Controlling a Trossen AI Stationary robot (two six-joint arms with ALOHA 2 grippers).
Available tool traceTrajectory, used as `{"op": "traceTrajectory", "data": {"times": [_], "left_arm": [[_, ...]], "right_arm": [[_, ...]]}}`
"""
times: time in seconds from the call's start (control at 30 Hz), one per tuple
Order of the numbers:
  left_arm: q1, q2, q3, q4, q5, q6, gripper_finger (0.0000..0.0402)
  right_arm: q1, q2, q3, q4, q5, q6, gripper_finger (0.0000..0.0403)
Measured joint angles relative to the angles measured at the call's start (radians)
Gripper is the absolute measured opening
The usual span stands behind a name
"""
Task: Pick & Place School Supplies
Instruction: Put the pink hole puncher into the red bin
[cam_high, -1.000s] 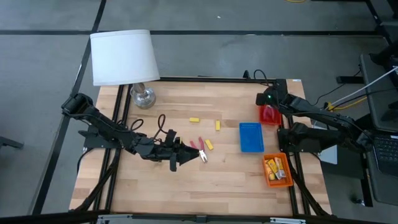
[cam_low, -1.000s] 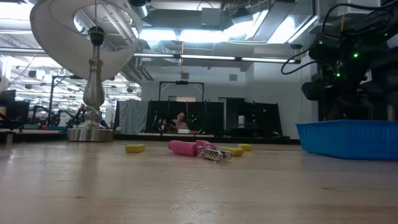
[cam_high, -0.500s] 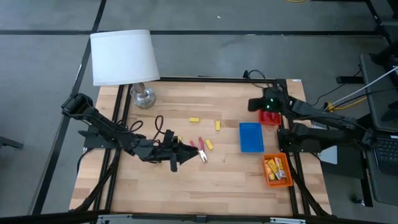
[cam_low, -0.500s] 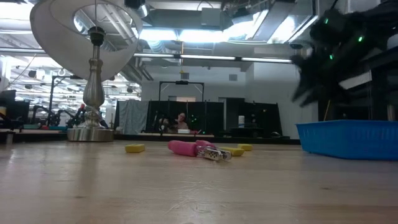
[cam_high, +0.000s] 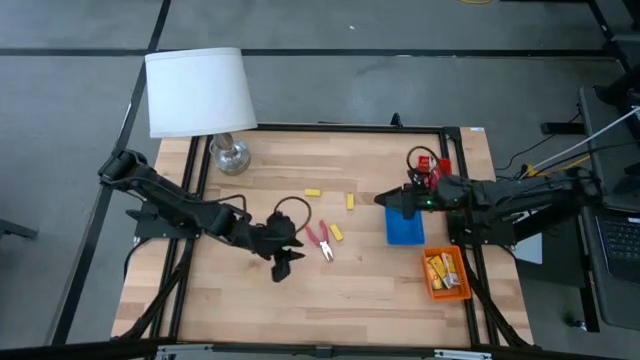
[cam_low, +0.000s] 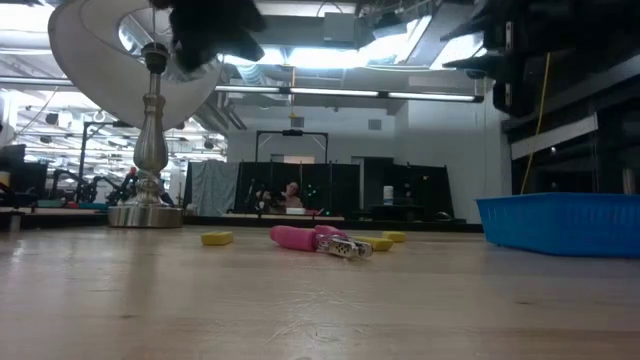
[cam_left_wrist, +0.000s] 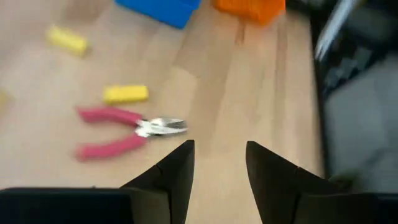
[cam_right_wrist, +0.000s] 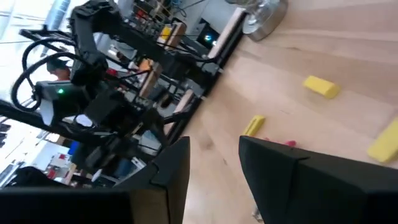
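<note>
Red-handled pliers (cam_high: 320, 240) lie flat on the wooden table near its middle, also in the left wrist view (cam_left_wrist: 127, 127) and the low view (cam_low: 320, 240). Small yellow oblong pieces lie beside them (cam_high: 336, 233) and farther back (cam_high: 313, 193), (cam_high: 350, 201). Yellow packs (cam_high: 440, 270) sit in the orange tray. My left gripper (cam_high: 281, 268) hovers open just left of the pliers, toward the near edge, its fingers (cam_left_wrist: 217, 165) empty. My right gripper (cam_high: 385, 200) is open and empty above the far left corner of the blue tray (cam_high: 405, 225), pointing toward the table's left (cam_right_wrist: 214, 168).
A lamp with a white shade (cam_high: 197, 90) stands at the far left corner. The orange tray (cam_high: 446, 290) sits near the right edge. A red tray (cam_high: 432, 168) is partly hidden by the right arm. Bare wood lies along the near edge.
My right gripper has swung from over the red tray toward the table's left and near side, tipping up to nearly level above the blue tray's corner. My left gripper has rolled and tipped, its fingertips drawing away from the pliers toward the near edge. The pliers stay put.
</note>
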Motion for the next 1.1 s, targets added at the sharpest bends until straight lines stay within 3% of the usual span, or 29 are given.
{"op": "traceTrajectory", "data": {"times": [0.13, 0.3, 0.5, 0.77, 0.9, 1.1], "left_arm": [[-0.001, -0.002, 0.096, -0.217, -0.001, 0.309, 0.0141], [0.006, -0.011, 0.151, -0.361, -0.032, 0.281, 0.0141], [-0.059, -0.011, 0.151, -0.362, -0.039, 0.160, 0.0141], [-0.214, -0.014, 0.150, -0.442, -0.093, -0.127, 0.0141], [-0.294, -0.014, 0.150, -0.468, -0.101, -0.291, 0.0141], [-0.404, -0.014, 0.150, -0.509, -0.125, -0.513, 0.0141]], "right_arm": [[0.054, 0.018, 0.000, 0.034, 0.027, -0.025, 0.0141], [0.096, 0.132, 0.105, 0.012, -0.049, -0.324, 0.0141], [0.101, 0.440, 0.447, -0.264, -0.196, -1.046, 0.0141], [0.076, 0.862, 0.888, -0.741, -0.196, -1.846, 0.0115], [0.053, 0.997, 0.966, -0.863, -0.110, -2.138, 0.0099], [0.019, 1.081, 0.971, -0.863, -0.116, -2.409, 0.0081]]}}
